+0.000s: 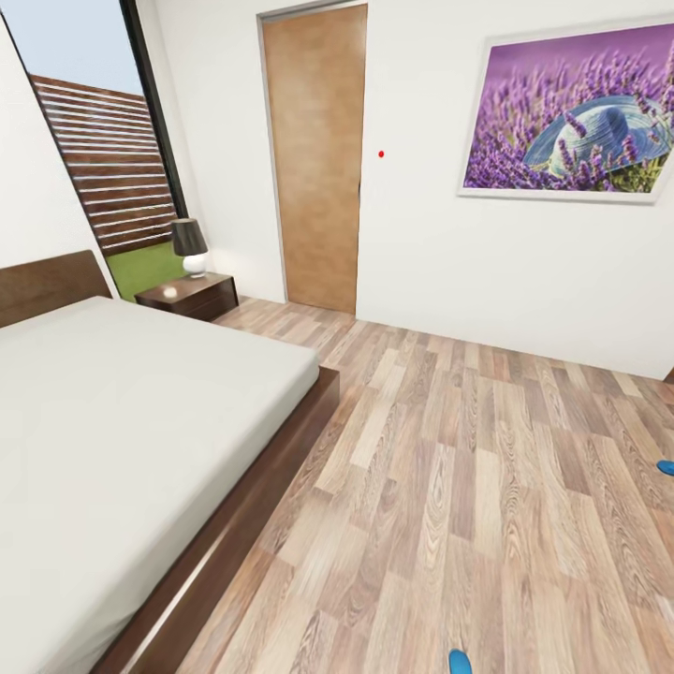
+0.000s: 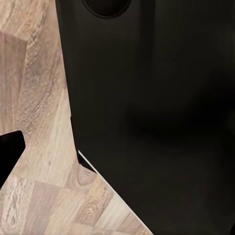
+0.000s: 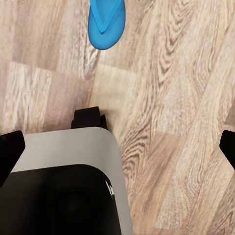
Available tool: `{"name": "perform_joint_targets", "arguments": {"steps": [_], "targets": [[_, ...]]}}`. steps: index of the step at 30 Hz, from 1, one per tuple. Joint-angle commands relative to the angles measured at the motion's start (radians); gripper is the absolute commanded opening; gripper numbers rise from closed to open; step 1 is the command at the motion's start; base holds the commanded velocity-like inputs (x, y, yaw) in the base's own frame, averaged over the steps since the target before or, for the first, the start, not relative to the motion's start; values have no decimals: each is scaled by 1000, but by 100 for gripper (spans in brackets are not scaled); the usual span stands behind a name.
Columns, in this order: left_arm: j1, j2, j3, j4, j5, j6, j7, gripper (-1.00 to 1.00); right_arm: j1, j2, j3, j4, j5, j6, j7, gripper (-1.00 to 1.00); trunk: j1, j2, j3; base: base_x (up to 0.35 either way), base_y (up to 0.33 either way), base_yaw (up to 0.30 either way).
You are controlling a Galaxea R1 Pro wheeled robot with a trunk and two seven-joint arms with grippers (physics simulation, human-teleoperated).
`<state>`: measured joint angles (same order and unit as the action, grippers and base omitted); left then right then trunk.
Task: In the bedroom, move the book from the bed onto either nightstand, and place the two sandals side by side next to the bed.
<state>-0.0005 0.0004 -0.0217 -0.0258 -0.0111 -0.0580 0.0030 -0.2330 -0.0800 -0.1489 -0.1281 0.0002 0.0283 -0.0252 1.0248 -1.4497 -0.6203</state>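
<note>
One blue sandal (image 1: 459, 663) lies on the wood floor (image 1: 449, 487) at the head view's near edge, and a second sandal (image 1: 666, 467) lies farther off to the right. In the right wrist view a blue sandal (image 3: 106, 22) lies on the floor well ahead of the right gripper (image 3: 117, 147), whose finger tips stand wide apart; the left gripper's state cannot be told. Beyond, the bed (image 1: 122, 421) lies left, its mattress bare, with the nightstand (image 1: 187, 295) by its headboard.

Matt off-white cloth covers the bed (image 1: 122, 440), framed in dark smooth wood. The nightstand (image 1: 190, 295) gleams, glossy reddish-brown wood. Grainy plank floor (image 1: 468, 487), satin sheen. Plain wood door (image 1: 315, 159). 1 blue sandal (image 3: 106, 22), smooth, rubbery-looking.
</note>
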Motion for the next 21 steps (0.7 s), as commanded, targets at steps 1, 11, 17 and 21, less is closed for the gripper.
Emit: {"name": "perform_joint_targets", "arguments": {"steps": [1,11,17,21], "targets": [[0,0,-2,0,-1,-3,1,100,0,0,-4,-2,0,5,-1,100,0,0,-1,145,0,0],[0,-2,-23,0,-1,-3,3,100,0,0,-3,-1,-1,6,-1,100,0,0,-1,84,-1,0],[0,-3,-32,0,-1,-3,3,100,0,1,1,-1,-1,1,-1,100,0,0,-1,16,-93,-6],[0,-2,-35,0,-1,-3,3,100,0,3,4,-1,0,-1,-1,100,0,0,-1,5,-71,-112]]}}
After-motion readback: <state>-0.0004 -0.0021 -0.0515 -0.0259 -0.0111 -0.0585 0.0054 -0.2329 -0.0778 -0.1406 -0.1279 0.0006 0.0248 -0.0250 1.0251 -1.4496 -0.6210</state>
